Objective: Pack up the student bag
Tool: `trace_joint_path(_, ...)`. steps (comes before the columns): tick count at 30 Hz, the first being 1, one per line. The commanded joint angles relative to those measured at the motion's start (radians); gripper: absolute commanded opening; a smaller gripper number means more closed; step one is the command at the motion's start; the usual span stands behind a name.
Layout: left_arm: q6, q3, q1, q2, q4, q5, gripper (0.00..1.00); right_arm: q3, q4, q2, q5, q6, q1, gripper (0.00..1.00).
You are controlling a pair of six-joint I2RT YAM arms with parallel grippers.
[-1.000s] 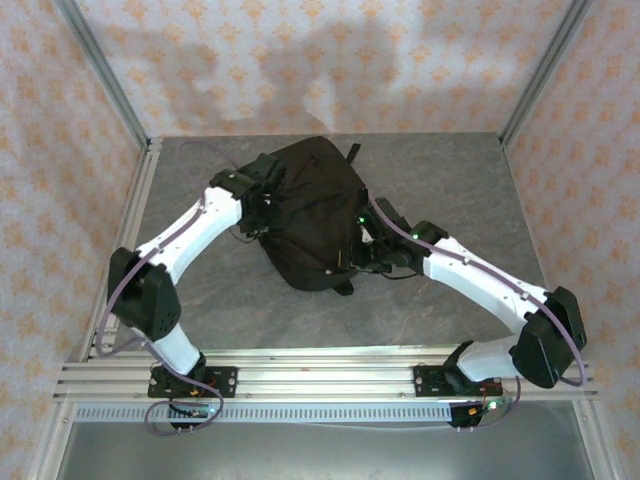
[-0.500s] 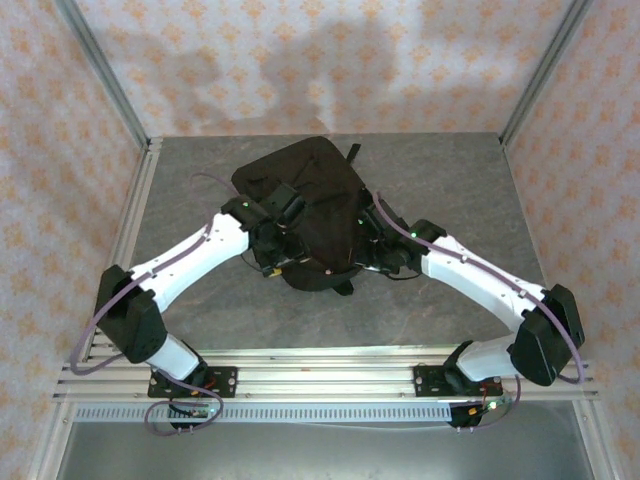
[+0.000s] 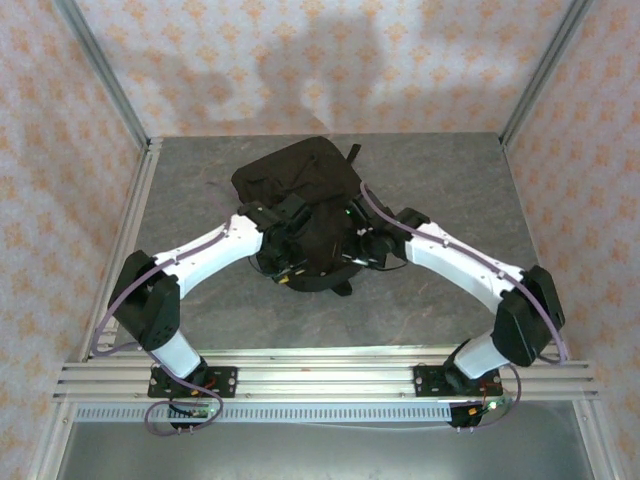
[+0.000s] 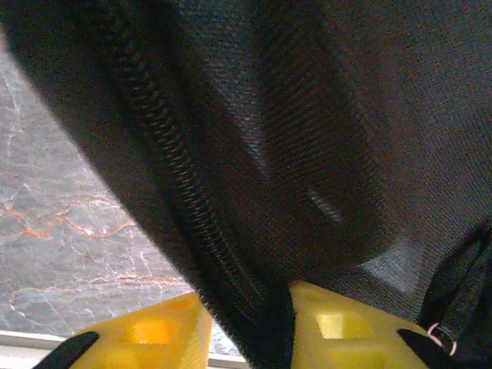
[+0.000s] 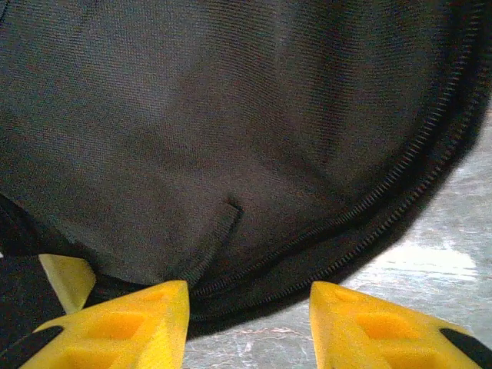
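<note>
Closing on a zipped fold of the student bag (image 4: 307, 115), the left gripper (image 4: 250, 330) is narrow; the right gripper (image 5: 247, 323) stands open at its zipped edge.

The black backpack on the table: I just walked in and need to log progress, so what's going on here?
Two robot arms are working on the black backpack, which lies on the grey table. The left gripper is closing on a fold of the bag's fabric beside its zip between its yellow fingers. The right gripper sits open at the bag's rounded, zipped edge, a finger on each side of the seam without clamping it. Whether anything is inside the bag cannot be told.
</note>
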Motion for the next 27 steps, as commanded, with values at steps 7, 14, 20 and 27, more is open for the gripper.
trace_joint_path(7,0.024,-0.023,-0.007,-0.043,0.007,-0.014,0.15,0.177,-0.027,0.105,-0.060,0.020,0.008,0.47)
trace_joint_path(14,0.016,-0.023,-0.007,-0.094,0.026,-0.044,0.00,0.227,-0.047,0.192,-0.094,0.043,0.014,0.46)
trace_joint_path(20,-0.006,-0.029,-0.007,-0.120,0.055,-0.073,0.00,0.212,-0.089,0.237,-0.118,0.015,0.050,0.47)
trace_joint_path(27,-0.008,-0.048,-0.007,-0.111,0.063,-0.080,0.00,0.089,-0.057,0.187,-0.147,0.027,0.057,0.58)
